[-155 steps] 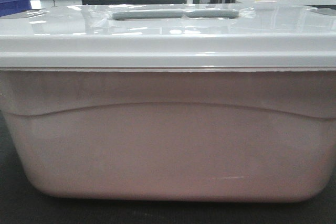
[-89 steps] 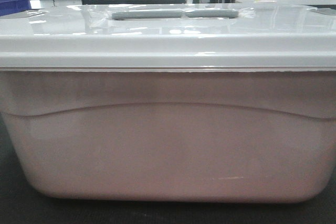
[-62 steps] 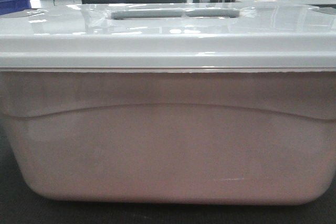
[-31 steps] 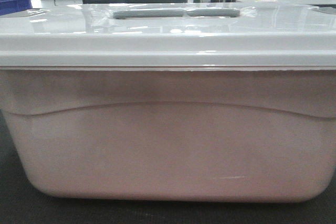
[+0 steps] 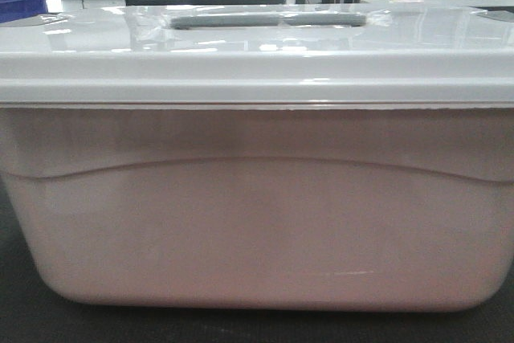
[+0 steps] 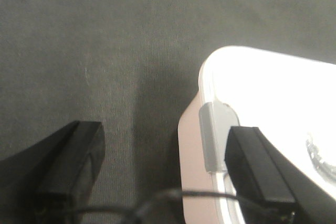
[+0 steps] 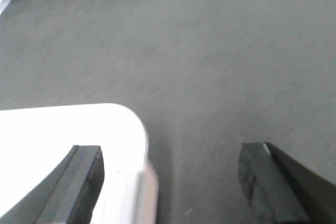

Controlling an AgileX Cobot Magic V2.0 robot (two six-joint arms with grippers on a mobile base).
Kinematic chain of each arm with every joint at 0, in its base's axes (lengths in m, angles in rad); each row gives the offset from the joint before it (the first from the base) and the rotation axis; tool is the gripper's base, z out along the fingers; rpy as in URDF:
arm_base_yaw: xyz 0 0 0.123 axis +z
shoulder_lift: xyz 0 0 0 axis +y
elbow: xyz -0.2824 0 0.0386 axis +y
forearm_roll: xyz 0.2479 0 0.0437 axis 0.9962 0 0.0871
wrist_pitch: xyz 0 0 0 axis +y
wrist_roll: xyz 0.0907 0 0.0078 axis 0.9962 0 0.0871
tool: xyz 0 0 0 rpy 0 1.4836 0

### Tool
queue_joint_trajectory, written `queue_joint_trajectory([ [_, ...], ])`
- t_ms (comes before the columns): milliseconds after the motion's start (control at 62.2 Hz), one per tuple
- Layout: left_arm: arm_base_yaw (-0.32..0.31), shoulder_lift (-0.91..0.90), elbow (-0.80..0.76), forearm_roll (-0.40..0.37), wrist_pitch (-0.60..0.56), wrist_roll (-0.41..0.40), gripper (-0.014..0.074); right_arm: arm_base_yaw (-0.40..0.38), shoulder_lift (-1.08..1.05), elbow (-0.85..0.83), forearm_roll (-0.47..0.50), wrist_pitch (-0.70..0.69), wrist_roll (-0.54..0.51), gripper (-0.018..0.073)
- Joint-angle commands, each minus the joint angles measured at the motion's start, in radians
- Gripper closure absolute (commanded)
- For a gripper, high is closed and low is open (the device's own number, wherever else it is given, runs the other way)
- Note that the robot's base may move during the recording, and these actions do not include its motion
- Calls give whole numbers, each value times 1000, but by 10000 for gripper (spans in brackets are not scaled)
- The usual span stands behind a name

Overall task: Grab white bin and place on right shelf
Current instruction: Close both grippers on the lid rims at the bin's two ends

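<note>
Front-facing view: white bin (image 5: 257, 230) fills the frame on a dark mat (image 5: 12, 319), its glossy grey lid (image 5: 257, 70) on and the grey handle (image 5: 265, 18) lying flat on top, with a blue bin (image 5: 20, 6) far behind at left. Left wrist view: left gripper (image 6: 163, 169) is spread wide, straddling the bin's end edge, one finger (image 6: 71, 161) over the mat and the other (image 6: 257, 171) over the lid, just beside a grey clip (image 6: 215, 135) on the rim. Right wrist view: right gripper (image 7: 173, 184) is spread just as wide across a rounded lid corner, one finger (image 7: 79, 182) over the lid, the other (image 7: 270, 187) over the mat; whether any finger touches the bin cannot be told
</note>
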Motion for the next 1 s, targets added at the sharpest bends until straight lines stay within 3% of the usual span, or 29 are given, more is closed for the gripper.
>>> queue_joint_trajectory([
  [0, -8, 48, -54, -67, -22, 53, 204, -22, 67, -98, 71, 33, 5, -62],
  [129, 29, 95, -63, -206, 47, 201, 204, -89, 143, -149, 135, 145, -37, -62],
  [241, 135, 144, -63, -380, 146, 390, 204, -148, 188, -151, 188, 186, -115, -62],
  [305, 184, 183, -63, -450, 178, 446, 204, -177, 215, -151, 225, 202, -159, -62],
  [418, 270, 271, -63, -611, 268, 573, 204, -239, 298, -151, 366, 272, -288, -61],
  [627, 335, 451, -63, -958, 495, 809, 207, -359, 412, -100, 682, 449, -570, -61],
  [739, 347, 525, -63, -992, 514, 840, 207, -371, 425, -35, 819, 479, -669, -61],
  [980, 351, 590, -57, -975, 514, 842, 207, -371, 425, 134, 897, 472, -759, -61],
])
